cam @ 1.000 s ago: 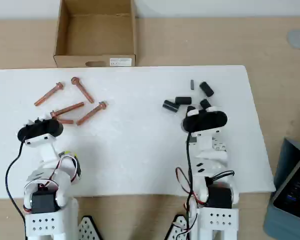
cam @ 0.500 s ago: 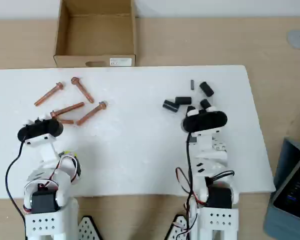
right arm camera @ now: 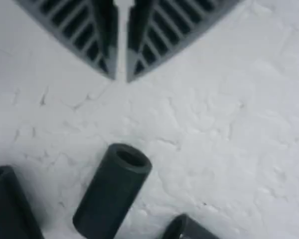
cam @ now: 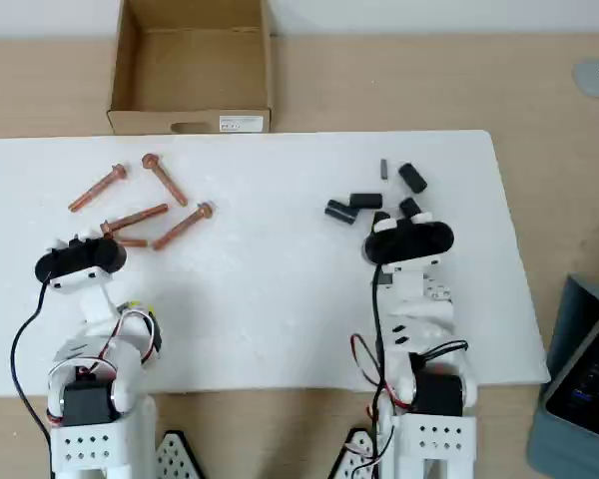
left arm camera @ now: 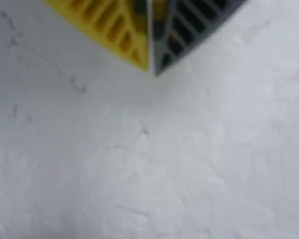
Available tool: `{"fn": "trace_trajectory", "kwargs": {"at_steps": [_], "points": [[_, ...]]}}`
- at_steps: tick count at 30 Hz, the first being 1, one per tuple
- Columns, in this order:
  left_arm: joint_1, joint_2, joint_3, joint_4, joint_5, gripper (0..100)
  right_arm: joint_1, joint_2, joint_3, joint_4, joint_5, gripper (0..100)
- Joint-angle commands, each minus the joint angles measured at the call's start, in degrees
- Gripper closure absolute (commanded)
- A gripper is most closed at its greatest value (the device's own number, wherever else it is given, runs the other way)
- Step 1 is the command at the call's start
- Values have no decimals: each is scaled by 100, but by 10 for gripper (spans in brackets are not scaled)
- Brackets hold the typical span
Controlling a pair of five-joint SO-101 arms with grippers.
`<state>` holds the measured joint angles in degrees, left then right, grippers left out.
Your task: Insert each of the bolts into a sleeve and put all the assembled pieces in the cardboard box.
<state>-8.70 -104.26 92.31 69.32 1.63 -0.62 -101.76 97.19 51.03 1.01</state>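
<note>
I see the cardboard box (cam: 190, 122) standing open-topped on the desk (cam: 399, 85), its front wall at the far edge of the white sheet (cam: 270, 289). A wide bare stretch of sheet separates the two piles. Long copper-coloured bolts (cam: 140, 216) lie scattered just before the box. Short black sleeves (cam: 365, 201), hollow tubes, lie well off to its right. The fingers of my left gripper (left arm camera: 152, 67) are pressed together; those of my right gripper (right arm camera: 120, 72) leave only a slit and hold nothing.

Copper bolts (cam: 183, 226), black sleeves (cam: 366, 201), white mat (cam: 280, 289)

counter (cam: 399, 90): wooden; carries white mat (cam: 270, 289), cardboard box (cam: 192, 122)
mat: bolts (cam: 135, 217) scattered; sleeves (cam: 366, 201) well apart
</note>
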Motion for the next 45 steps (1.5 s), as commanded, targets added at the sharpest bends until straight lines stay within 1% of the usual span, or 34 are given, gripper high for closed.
{"fn": "trace_trajectory", "kwargs": {"at_steps": [1,13,16,25,28,32,35,39,45], "points": [[18,-31,-18,-79,-35,998,13,-119,-4,18,-35,988],[18,-31,-53,-97,-44,998,-4,-127,-22,-18,-44,988],[-9,-13,-79,-264,-18,997,-4,-127,-418,176,-44,988],[18,4,-958,-149,-9,998,-31,31,-1815,1020,-18,988],[18,13,-1310,97,-18,998,-22,593,-2396,1169,-26,989],[18,75,-1785,580,-26,998,-13,1868,-3371,1284,-53,989],[9,409,-2084,633,-9,998,-13,2905,-4251,1398,-53,989],[9,1341,-2620,624,0,998,-13,4233,-5411,1662,-53,989],[-18,3248,-3771,642,-35,998,-4,5921,-6791,1969,-53,989]]}}
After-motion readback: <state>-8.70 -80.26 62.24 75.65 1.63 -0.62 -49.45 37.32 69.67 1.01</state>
